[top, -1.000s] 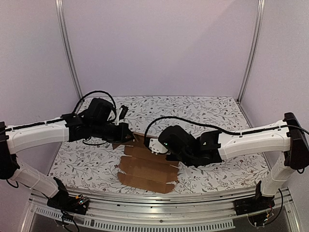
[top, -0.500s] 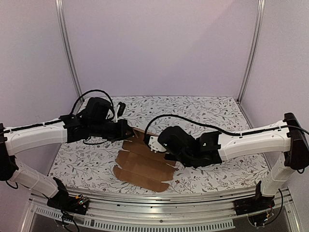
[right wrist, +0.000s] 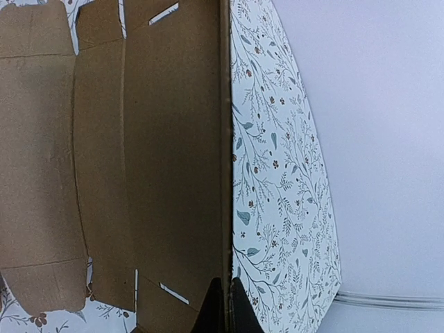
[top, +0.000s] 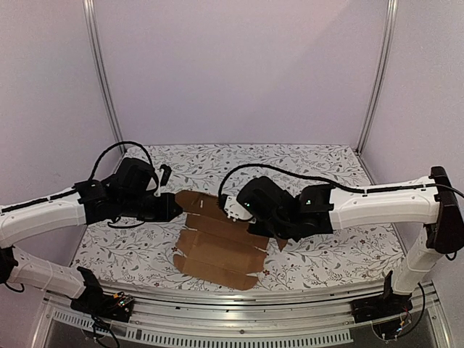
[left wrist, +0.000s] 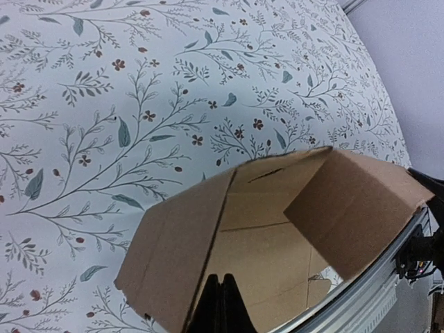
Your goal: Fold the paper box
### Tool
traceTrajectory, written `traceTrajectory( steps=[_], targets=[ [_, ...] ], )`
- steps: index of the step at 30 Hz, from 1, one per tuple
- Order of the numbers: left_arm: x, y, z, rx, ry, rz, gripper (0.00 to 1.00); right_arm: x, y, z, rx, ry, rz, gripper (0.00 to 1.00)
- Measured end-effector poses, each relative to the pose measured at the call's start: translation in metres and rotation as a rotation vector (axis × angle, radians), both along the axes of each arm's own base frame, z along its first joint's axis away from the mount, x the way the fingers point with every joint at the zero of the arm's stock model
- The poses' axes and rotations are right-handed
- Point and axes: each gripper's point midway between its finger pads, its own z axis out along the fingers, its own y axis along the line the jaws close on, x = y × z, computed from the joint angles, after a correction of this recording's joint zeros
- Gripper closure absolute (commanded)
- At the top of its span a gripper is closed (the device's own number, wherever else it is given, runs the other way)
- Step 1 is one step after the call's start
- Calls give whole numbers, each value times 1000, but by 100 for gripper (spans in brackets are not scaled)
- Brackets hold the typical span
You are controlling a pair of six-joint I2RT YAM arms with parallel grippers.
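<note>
Fingertips of the left gripper are pinched together beside a raised flap of the paper box, apparently to lift it along its crease. The right gripper is clamped tight on the opposite edge, probably as an anchor. Between them the sheet is raised and bent.
</note>
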Motion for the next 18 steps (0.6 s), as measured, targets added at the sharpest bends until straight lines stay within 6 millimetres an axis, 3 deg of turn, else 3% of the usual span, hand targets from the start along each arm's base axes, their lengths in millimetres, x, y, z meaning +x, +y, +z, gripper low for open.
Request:
traceTrajectory(
  steps=[6, 12, 18],
  targets=[
    [-9, 22, -29, 86, 29, 39, 100, 9, 2, 3, 45, 112, -25, 100],
    [-8, 34, -44, 133, 22, 79, 100, 7, -2, -21, 29, 267, -44, 100],
    [1, 37, -46, 137, -20, 112, 100, 1, -10, -38, 59, 428, -74, 100]
  ],
)
